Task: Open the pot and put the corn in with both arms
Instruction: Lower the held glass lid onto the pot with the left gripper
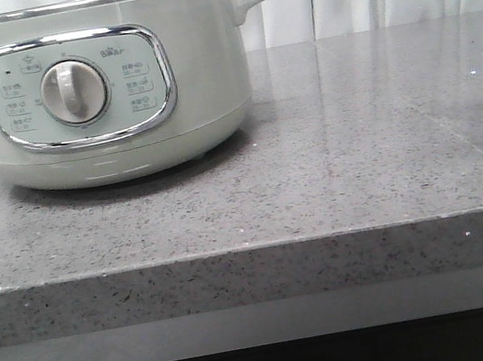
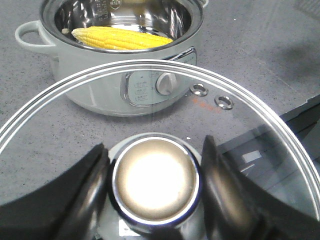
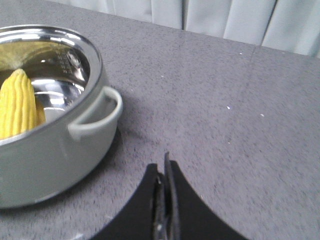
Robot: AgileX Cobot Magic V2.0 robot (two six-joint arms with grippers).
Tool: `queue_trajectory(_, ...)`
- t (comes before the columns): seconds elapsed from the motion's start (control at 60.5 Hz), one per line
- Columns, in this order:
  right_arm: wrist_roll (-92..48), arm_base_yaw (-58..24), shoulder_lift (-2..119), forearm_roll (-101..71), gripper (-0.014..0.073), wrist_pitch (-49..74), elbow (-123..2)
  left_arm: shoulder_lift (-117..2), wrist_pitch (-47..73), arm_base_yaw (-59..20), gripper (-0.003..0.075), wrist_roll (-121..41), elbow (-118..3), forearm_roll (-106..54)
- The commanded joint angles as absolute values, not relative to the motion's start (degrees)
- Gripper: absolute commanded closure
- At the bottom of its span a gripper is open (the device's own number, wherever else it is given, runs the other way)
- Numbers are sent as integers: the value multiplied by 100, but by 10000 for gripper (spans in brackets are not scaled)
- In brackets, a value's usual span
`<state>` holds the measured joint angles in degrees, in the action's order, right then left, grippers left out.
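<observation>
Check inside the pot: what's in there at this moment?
One corn cob lies across the steel inner bowl of the pot, lid off in the left gripper. The bowl's floor beneath the cob is hidden.

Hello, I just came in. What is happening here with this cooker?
The pot stands open on the grey counter, and the corn already lies inside its steel bowl. The left tool holds the glass lid by its round knob, lifted off and away from the pot. The right tool is shut and empty, beside the pot's side handle above the counter. The lid is not yet back on.
</observation>
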<state>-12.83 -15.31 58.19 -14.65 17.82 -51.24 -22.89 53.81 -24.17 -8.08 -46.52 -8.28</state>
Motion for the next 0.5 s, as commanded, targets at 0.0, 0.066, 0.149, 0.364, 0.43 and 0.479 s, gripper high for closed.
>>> queue_trajectory(0.0,-1341,-1512,4949,-1436,658,950,-4434,-2321,4545,-2452,459,-739,-4843,-970)
queue_trajectory(0.066,-1341,-1512,4379,-1436,658,767,-3807,-2321,4542,-2452,459,-739,-4843,-970)
queue_trajectory(0.149,-1341,-1512,3650,-1436,658,713,-3180,-2321,4503,-2452,459,-739,-4843,-970)
queue_trajectory(0.364,-1341,-1512,2214,-1436,658,614,-2228,-2777,4412,-2452,459,-739,-5046,-970)
queue_trajectory(0.43,-1341,-1512,1993,-1436,658,635,-2156,-3119,4412,-2452,459,-749,-5257,-970)
queue_trajectory(0.479,-1341,-1512,1908,-1436,658,628,-2150,-3440,4401,-2452,459,-771,-5459,-970)
